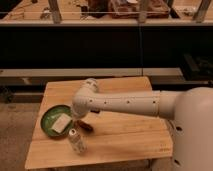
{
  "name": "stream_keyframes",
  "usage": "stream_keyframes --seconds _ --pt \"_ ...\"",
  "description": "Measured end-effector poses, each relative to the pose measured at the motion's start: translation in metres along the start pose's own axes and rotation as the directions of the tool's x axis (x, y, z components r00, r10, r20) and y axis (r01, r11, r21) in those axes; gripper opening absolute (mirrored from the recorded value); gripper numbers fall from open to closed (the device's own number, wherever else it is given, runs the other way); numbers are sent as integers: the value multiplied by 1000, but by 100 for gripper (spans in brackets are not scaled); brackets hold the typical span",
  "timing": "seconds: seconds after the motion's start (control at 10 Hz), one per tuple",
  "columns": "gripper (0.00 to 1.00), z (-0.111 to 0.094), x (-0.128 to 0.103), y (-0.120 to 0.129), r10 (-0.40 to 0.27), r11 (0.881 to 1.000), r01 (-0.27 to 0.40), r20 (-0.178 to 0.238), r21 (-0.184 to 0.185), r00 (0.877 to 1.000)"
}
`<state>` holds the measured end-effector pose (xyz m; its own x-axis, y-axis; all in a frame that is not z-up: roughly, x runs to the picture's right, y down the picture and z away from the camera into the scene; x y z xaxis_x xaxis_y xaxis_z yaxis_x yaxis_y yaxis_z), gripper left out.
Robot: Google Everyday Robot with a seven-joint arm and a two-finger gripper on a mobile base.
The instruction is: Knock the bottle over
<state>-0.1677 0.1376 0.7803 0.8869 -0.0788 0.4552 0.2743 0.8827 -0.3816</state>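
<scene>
On the near left part of the wooden table, you are looking at the bottle, which is standing upright with its pale round cap on top. It is sitting just beside the near right edge of the green plate; you cannot tell whether the two are touching. A flat white item is lying on the right half of that plate.

You are seeing the white arm reaching in from the robot's body at the right and crossing above the middle of the table toward the left. Its rounded wrist joint is bending downward over the right edge of the plate. The gripper is hanging under that joint, low over the table, just on the far side of the bottle and slightly to its right. The joint is hiding most of the gripper, so you cannot tell whether it is spread or pressed together, nor whether it is touching the bottle.

A small reddish-brown object is lying on the table just to the right of the gripper and on the far right side of the bottle. Whether the gripper is in contact with it is not discernible.
</scene>
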Motion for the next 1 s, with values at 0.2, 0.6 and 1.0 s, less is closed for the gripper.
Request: stream_keyframes --seconds 0.2,0.6,1.0 --pt "4 -1 -4 2 -30 999 31 24 -21 999" --pt "0 9 -41 8 -200 969 225 209 -102 957" --pt "0 9 -55 16 -308 927 352 272 -131 912"
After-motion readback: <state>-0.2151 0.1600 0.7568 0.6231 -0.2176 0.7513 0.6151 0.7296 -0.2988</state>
